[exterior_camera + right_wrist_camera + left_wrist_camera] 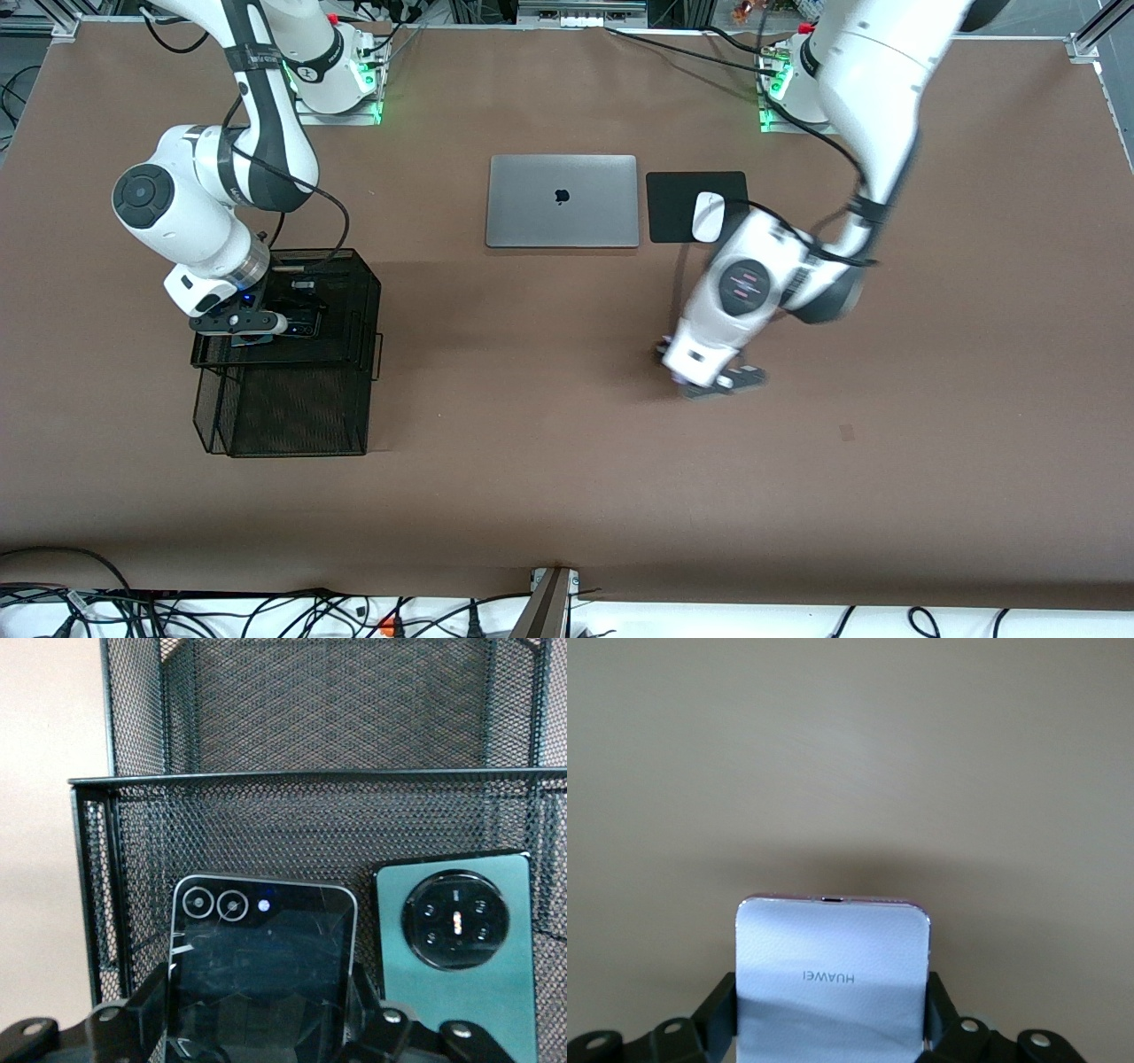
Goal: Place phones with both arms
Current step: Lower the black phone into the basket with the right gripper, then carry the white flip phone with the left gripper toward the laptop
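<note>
At the right arm's end of the table: one black wire-mesh rack [292,372], two tiers. The right gripper [244,325] is over its upper tray, fingers [146,1014] closed on the two sides of the squarish black phone [257,970]. The long dark-green phone [461,957], with a round camera ring, lies in the same tray just beside the black one, the two apart by a narrow gap.

Toward the left arm's end: the left gripper [713,379] sits low over bare brown table [567,496], its fingers [719,1014] closed on the sides of the pale-lilac phone [833,979], lettered back up; whether the phone touches the table I cannot tell.

Near the arm bases, mid-table: one grey laptop [563,201], lid shut. Beside it, one black mouse pad [678,199] carrying a white mouse [708,215].
</note>
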`<state>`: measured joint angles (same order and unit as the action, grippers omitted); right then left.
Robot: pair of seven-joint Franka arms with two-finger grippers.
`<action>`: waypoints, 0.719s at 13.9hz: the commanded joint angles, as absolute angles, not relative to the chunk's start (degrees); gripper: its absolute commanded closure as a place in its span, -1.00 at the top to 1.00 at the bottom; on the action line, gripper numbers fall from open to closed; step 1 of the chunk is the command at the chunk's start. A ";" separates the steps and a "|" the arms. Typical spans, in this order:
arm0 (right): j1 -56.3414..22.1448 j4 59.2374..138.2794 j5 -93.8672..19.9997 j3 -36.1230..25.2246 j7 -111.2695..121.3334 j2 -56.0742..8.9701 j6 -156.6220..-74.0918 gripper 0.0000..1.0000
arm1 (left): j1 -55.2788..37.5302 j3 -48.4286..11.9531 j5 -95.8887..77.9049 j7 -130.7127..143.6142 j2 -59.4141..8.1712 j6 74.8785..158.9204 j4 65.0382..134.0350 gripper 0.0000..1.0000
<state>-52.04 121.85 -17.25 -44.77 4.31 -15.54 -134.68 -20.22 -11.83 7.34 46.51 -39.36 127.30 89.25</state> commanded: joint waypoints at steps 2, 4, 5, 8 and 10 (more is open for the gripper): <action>-52.65 122.96 -18.37 -44.21 4.57 -16.17 -137.63 0.22 | -31.00 -9.94 5.97 52.45 -49.98 125.60 73.78 -0.87; -52.65 122.96 -18.37 -44.12 4.48 -16.35 -138.34 0.69 | -35.49 -8.54 6.94 52.65 -53.69 125.68 68.84 -0.86; -52.56 122.87 -18.37 -44.12 4.40 -16.35 -138.34 0.73 | -37.86 -7.05 7.20 52.47 -54.92 125.94 66.90 -0.83; -52.65 122.52 -18.37 -44.12 4.22 -16.17 -139.22 0.98 | -45.77 -1.34 7.03 53.34 -59.57 126.04 61.36 -0.85; -52.65 121.73 -18.37 -44.12 4.04 -15.65 -139.04 0.98 | -46.49 -0.88 7.03 54.49 -60.82 126.21 60.82 -0.81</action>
